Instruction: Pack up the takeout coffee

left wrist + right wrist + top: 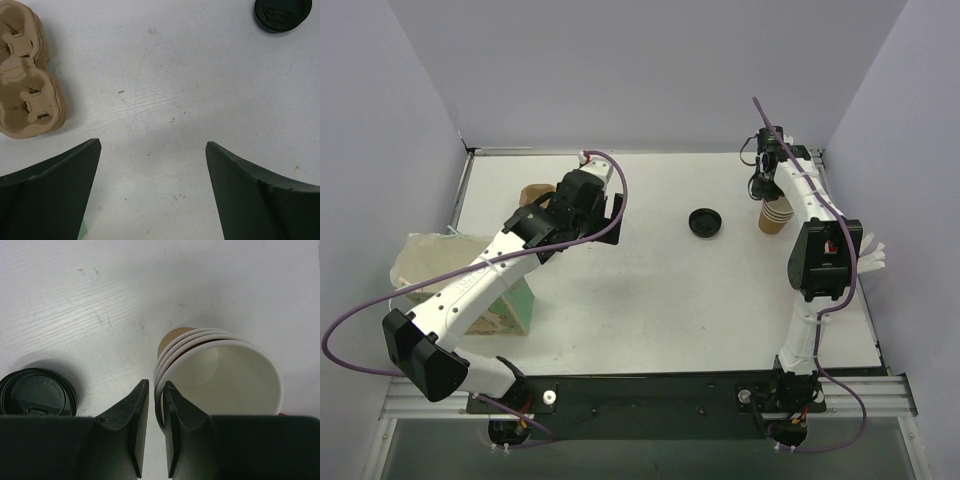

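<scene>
A stack of several brown kraft-paper cups (775, 218) with white rims (220, 370) stands at the back right, open-topped and without a lid. A black plastic lid (705, 222) lies apart on the table, left of the stack (37, 392). My right gripper (156, 383) straddles the near rim of the top cup, one finger inside and one outside. Its jaws are a narrow slit apart, and a sliver of table shows between the outer finger and the rim. My left gripper (152, 150) hangs wide open over bare table with nothing between its fingers.
A tan moulded-pulp cup carrier (25, 75) lies at the back left (535, 195), just beyond the left gripper. An open paper bag (430, 265) stands at the left edge under the left arm. Purple walls close in the table.
</scene>
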{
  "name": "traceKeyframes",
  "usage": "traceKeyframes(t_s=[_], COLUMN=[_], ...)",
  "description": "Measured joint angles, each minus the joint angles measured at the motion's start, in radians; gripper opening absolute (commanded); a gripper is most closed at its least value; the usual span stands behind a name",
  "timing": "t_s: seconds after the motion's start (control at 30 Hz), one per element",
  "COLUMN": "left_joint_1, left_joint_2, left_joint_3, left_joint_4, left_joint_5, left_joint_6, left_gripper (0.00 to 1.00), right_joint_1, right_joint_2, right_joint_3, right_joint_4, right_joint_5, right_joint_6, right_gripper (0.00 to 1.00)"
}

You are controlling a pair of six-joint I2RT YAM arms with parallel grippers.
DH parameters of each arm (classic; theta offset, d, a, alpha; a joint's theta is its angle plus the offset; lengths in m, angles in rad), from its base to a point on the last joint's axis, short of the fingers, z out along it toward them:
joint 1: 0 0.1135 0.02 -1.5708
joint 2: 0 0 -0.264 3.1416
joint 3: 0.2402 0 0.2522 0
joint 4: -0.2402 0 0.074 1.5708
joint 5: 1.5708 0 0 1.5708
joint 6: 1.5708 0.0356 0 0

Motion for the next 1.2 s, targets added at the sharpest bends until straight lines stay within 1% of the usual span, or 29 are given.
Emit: traceKeyframes(t_s=[0.33,0.5,0.63,0.93,1.03,1.2], left_joint_1=[0.001,0.001,0.001,0.001,0.001,0.001], left_joint_2=[0.0,0.0,0.0,0.0,0.0,0.0], left_joint_3=[-0.001,-0.001,-0.001,-0.006,-0.006,-0.006], left_joint_4=[0.0,0.0,0.0,0.0,0.0,0.0], left_joint_5=[0.0,0.0,0.0,0.001,0.001,0.001], left_joint_6=[0.0,0.0,0.001,0.001,0.001,0.001], left_gripper=[0.97,0.97,0.97,0.97,0.97,0.97], right_joint_1=[0.0,0.0,-0.002,-0.01,-0.016,-0.022], right_joint_2=[-0.001,-0.001,-0.001,-0.008,-0.011,-0.025], right_joint_3=[0.0,0.0,0.0,0.0,0.0,0.0], right_joint_4=[0.0,0.0,0.0,0.0,0.0,0.0], right_joint_5=[0.001,0.001,0.002,0.008,0.008,0.008], right_joint_6=[0.007,0.008,0.01,0.014,0.015,0.018], right_gripper=[0.15,0.18,0.17,0.16,0.13,0.13])
